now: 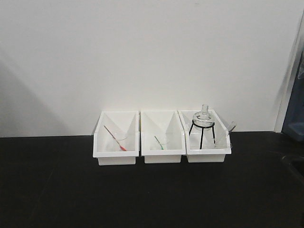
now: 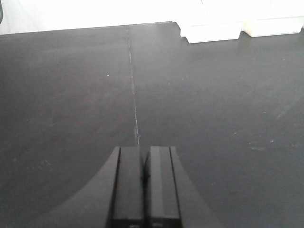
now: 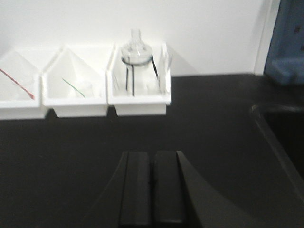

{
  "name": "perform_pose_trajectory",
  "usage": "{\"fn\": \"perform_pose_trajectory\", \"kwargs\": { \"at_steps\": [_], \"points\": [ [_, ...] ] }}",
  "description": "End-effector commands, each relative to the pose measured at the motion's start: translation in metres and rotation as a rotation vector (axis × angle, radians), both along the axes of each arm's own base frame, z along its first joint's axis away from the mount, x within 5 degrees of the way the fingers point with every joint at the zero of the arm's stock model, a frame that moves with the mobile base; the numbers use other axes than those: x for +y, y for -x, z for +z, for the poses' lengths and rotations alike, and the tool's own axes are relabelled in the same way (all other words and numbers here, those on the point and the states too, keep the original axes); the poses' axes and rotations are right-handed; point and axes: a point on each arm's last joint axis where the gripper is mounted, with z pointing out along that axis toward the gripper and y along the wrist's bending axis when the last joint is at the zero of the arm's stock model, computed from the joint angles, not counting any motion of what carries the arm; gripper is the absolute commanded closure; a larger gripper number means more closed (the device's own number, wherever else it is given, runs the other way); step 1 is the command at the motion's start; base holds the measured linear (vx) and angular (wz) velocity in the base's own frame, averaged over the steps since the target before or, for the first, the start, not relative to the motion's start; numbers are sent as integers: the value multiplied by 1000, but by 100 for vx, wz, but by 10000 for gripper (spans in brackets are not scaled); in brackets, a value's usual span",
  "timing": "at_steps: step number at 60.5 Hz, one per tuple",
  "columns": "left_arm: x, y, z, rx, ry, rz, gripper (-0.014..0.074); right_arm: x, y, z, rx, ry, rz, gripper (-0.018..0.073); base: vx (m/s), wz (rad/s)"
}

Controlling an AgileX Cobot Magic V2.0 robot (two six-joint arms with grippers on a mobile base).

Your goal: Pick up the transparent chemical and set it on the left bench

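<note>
Perching on a black wire tripod (image 1: 203, 134) inside the rightmost white plastic bin (image 1: 207, 153), the clear glass flask (image 1: 204, 117) looked light, slick and breakable, best pinched at its neck, while both black grippers (image 3: 152, 187) (image 2: 144, 183) sat closed, empty.

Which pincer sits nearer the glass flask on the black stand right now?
Right. The right pincer faces the glass flask in its bin, slightly to its right. The left pincer is off to the left, seeing only bin corners.
</note>
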Motion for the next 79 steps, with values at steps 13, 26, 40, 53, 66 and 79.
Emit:
{"fn": "perform_pose_trajectory", "kwargs": {
  "at_steps": [13,26,40,53,66,79],
  "points": [
    [0,1,3,-81,14,-1,600,-6,73,-37,-260,-23,76,567,0,0],
    [0,1,3,-81,14,-1,600,-9,94,-114,-239,-103,68,567,0,0],
    [0,1,3,-81,14,-1,600,-10,96,-123,-205,-115,58,567,0,0],
    [0,1,3,-81,14,-1,600,-10,96,-123,-203,-113,57,567,0,0],
    [0,1,3,-81,14,-1,600,-10,96,-123,-203,-113,57,567,0,0],
    [0,1,3,-81,14,-1,600,-10,96,-123,-203,-113,57,567,0,0]
  ]
}}
